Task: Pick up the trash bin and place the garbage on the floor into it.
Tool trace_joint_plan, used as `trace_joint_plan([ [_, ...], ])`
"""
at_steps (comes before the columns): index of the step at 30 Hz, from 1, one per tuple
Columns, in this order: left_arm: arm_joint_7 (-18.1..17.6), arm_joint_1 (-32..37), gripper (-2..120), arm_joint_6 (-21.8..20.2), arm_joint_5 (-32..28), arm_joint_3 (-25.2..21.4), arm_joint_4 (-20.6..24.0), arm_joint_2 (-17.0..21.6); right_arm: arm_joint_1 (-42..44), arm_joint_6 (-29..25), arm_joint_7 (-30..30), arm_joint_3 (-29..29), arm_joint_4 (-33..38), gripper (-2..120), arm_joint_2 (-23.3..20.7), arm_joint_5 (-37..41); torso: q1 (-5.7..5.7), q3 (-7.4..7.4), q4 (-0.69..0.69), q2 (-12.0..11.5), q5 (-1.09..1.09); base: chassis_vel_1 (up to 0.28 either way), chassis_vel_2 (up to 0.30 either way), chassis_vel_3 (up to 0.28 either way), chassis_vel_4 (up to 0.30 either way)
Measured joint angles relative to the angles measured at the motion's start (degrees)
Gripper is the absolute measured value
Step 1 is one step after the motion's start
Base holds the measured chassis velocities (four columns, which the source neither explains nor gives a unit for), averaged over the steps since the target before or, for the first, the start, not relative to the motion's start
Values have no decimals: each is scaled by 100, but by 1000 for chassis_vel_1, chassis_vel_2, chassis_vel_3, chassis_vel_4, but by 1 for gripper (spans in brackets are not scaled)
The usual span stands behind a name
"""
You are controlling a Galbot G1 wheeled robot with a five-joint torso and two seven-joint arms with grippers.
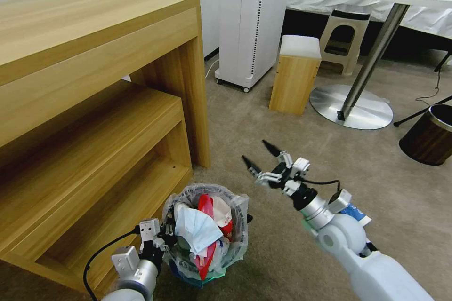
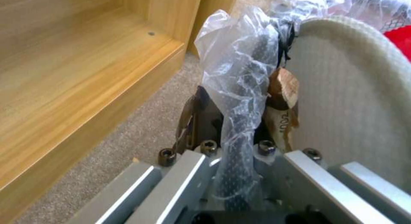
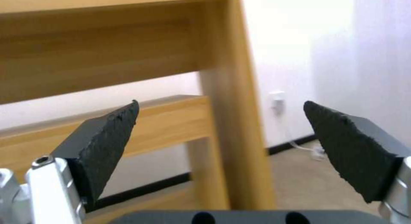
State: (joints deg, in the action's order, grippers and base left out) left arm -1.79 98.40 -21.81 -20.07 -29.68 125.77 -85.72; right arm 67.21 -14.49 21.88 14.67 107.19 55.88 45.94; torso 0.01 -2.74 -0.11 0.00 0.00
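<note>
- My left gripper (image 1: 162, 236) has its jaws clenched on the rim of the trash bin (image 1: 235, 240), pinching the mesh and the clear plastic bag (image 2: 240, 73) together
- The trash bin sits low in front of me, just beside the bottom corner of the wooden shelf unit (image 1: 94, 117), over the carpet (image 1: 263, 254); I cannot tell whether it rests on the floor or hangs just above it
- The bin is full of garbage: a light-blue mask (image 1: 197, 230) lies on top, red wrappers (image 1: 205, 203) stick up behind it, and a white slipper (image 2: 346, 99) presses against the inner wall next to a wooden stick (image 2: 282, 89)
- My right gripper (image 1: 258, 156) hovers in the air to the right of the bin and a little beyond it, jaws released and wide apart, holding nothing
- A brown wood-grain bin (image 1: 431, 134) stands well apart at the far right, near the round table's metal base (image 1: 353, 108)
</note>
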Motion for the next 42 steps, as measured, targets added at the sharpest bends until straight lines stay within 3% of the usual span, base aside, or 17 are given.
trace_joint_plan([
  [7,37,-2,0,0,-58,-90,15,61,35,104,-659,346,-235,97,-84,-335,0,0,0,0,0,0,0,0,0],
  [28,46,7,0,7,-98,-163,40,124,396,318,-1298,757,-491,95,142,-1126,0,0,0,0,0,-5,-4,-6,-6],
  [42,56,23,0,13,-118,-168,58,124,459,242,-1316,757,-568,97,194,-1212,0,0,0,0,0,-62,-52,-55,-58],
])
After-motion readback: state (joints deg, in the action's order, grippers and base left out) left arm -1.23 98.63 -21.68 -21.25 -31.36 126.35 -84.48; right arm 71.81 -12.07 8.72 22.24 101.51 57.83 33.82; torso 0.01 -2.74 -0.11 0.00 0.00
